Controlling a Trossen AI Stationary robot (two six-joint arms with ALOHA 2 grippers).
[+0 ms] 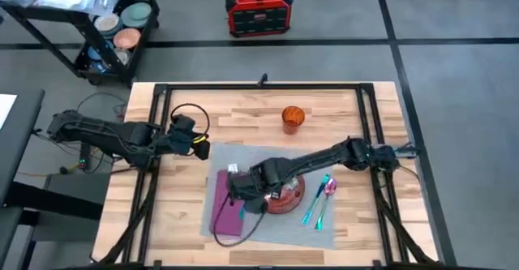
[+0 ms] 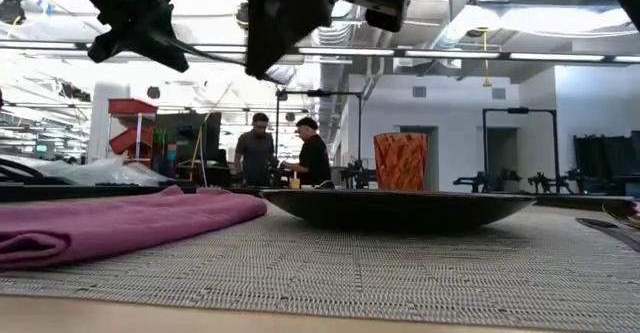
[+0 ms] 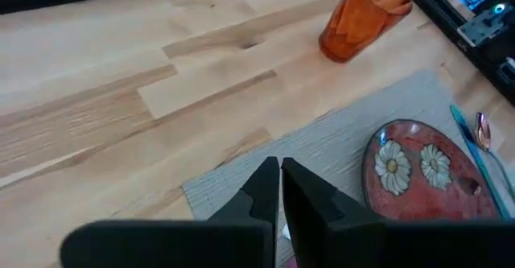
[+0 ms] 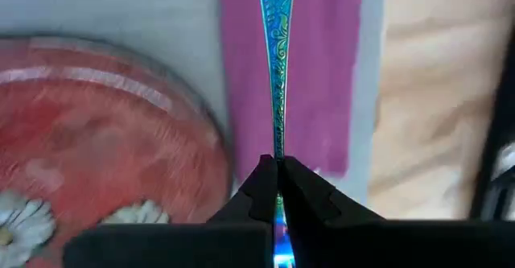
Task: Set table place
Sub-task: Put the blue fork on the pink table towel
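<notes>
- My right gripper (image 4: 278, 189) is clamped on the handle of an iridescent utensil (image 4: 276, 59), held above the purple napkin (image 1: 229, 213) — I judge its resting place is there, beside the red floral plate (image 3: 422, 171).
- The grey placemat (image 1: 268, 158) lies on the near half of the wooden table (image 1: 235, 112), already bearing plate, napkin and two utensils (image 1: 319, 199) on the plate's other side.
- My left gripper (image 3: 280, 189) waits over the mat's far corner, fingers pressed together on nothing — clear of the work.
- The orange tumbler (image 1: 293, 117) stands off the mat.
</notes>
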